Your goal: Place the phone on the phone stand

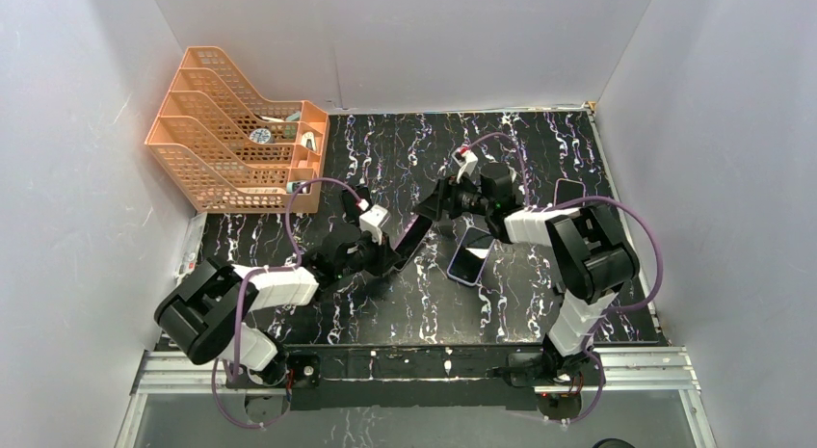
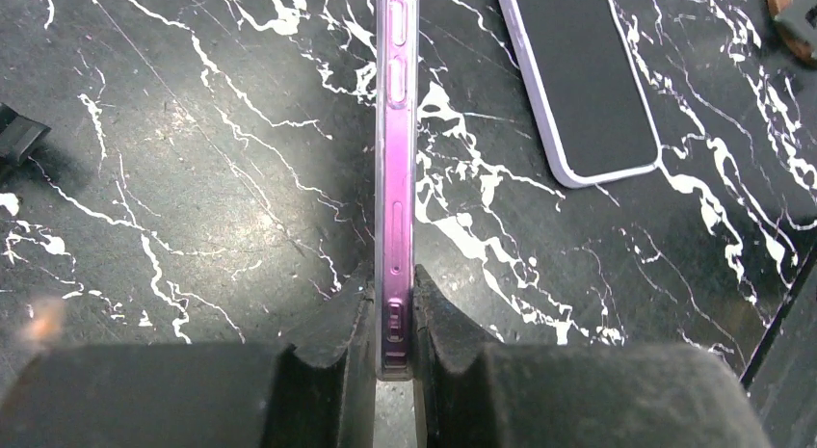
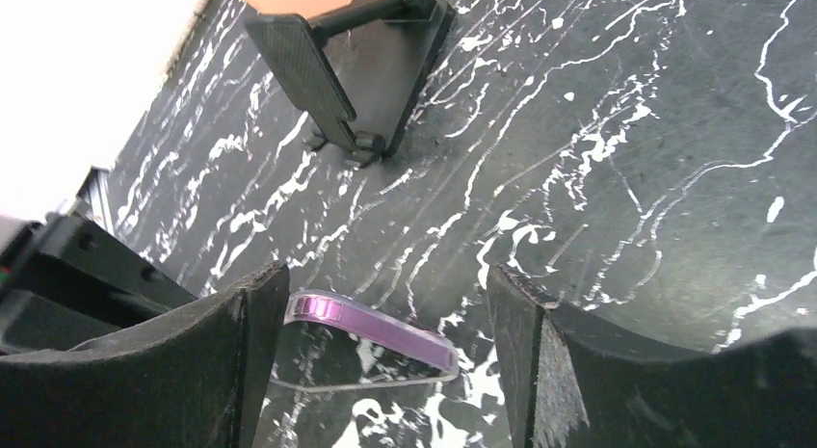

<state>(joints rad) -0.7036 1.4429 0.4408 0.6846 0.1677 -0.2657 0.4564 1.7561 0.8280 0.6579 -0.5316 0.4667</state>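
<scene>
Phone (image 2: 397,178), purple-cased: pinched edge-on across its faces by left gripper (image 2: 393,292), well apart from phone stand (image 3: 337,72). Right gripper (image 3: 383,284): jaws wide, straddling phone's end. Handling: likely close squarely on both faces before left releases, then carry it to the stand.
</scene>
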